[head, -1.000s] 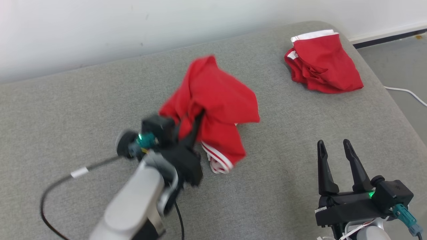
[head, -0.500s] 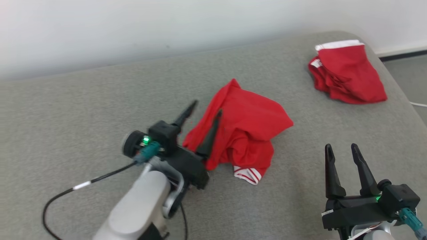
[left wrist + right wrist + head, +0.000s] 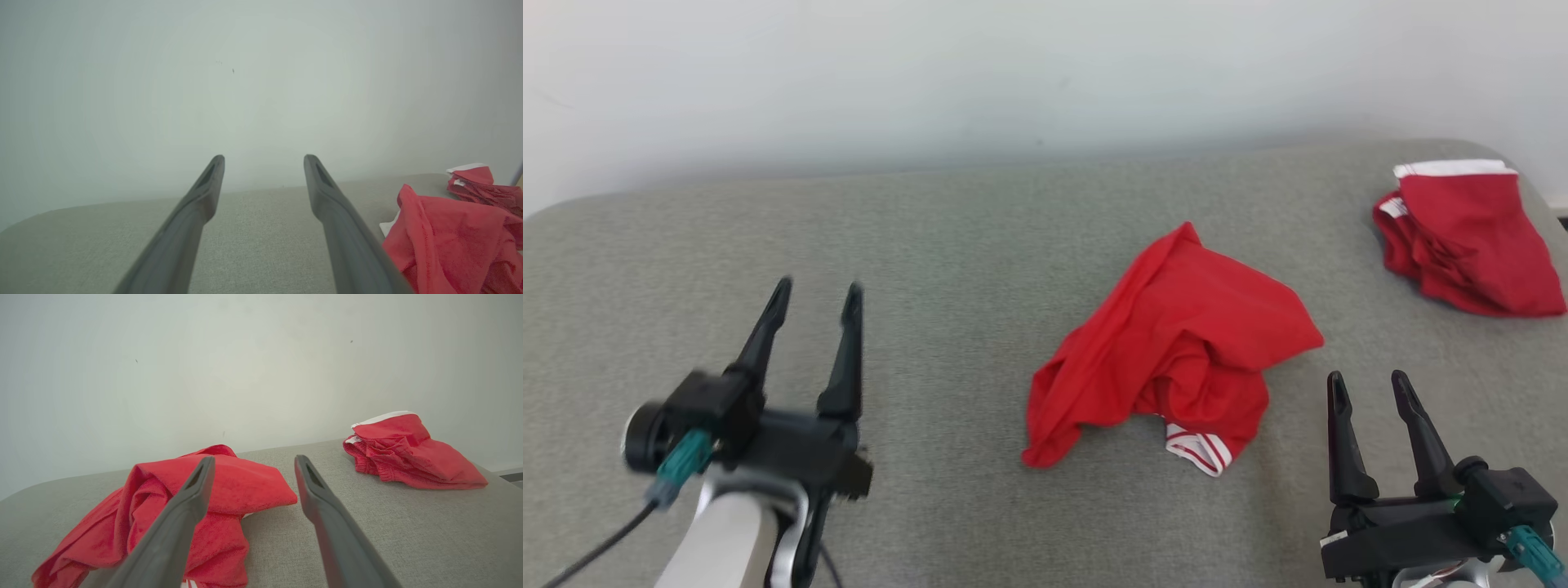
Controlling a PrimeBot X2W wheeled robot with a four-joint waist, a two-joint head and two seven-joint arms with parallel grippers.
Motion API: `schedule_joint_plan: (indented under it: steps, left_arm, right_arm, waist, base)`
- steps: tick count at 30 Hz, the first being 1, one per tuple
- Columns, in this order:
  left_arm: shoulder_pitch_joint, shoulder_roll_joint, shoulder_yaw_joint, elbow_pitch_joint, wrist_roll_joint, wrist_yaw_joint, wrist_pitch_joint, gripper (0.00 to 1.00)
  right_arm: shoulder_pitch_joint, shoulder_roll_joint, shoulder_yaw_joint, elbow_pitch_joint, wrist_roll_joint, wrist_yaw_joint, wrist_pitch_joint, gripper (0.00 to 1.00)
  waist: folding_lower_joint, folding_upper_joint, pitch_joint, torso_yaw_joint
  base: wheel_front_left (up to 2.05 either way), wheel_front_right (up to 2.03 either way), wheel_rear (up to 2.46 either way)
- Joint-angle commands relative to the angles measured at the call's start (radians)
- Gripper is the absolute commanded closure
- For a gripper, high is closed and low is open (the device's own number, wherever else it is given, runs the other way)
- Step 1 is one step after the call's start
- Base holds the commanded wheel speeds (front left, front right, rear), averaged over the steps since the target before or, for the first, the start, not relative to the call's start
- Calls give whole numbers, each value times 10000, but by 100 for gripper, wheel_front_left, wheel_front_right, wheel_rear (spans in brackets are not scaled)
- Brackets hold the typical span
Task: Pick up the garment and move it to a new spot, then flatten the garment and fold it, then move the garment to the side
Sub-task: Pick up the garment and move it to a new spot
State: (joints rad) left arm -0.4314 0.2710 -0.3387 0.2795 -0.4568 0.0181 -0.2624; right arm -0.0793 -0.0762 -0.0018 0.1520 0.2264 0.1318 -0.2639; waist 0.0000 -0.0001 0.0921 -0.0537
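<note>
A grey fabric bed runs up to a plain white wall. My right gripper hovers at the near right, jaws wide and empty, fingers pointing toward the wall. Near it, to its left and a little farther off, lies the crumpled red garment in the middle of the bed. Its long axis slants from near left to far right, with the white-striped hem at the near edge. My left gripper, also wide and empty, points the same way, well apart from the garment at the near left. I judge my right arm nearer for flattening; my left must reach right. A second red garment sits folded at the far right.
</note>
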Motion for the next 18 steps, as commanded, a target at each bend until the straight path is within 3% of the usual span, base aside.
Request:
schedule_joint_plan:
  steps: [1, 9, 18]
  left_arm:
    - [382, 65, 149, -169, 168, 24, -31, 0]
    - [2493, -62, 1267, -1240, 517, 271, -32, 0]
    - [4004, -598, 2090, -1870, 1013, 103, -33, 0]
  right_arm:
    - [102, -64, -17, -6, -92, -26, -1, 0]
    - [290, -166, 26, 58, -33, -26, 34, 0]
    - [549, -218, 124, 81, 14, -26, 135, 0]
  waist:
    - [0, 1, -225, 306]
    - [0, 1, -526, 675]
    - [0, 1, -857, 859]
  base:
    - [0, 0, 0]
    - [0, 0, 0]
    - [0, 0, 0]
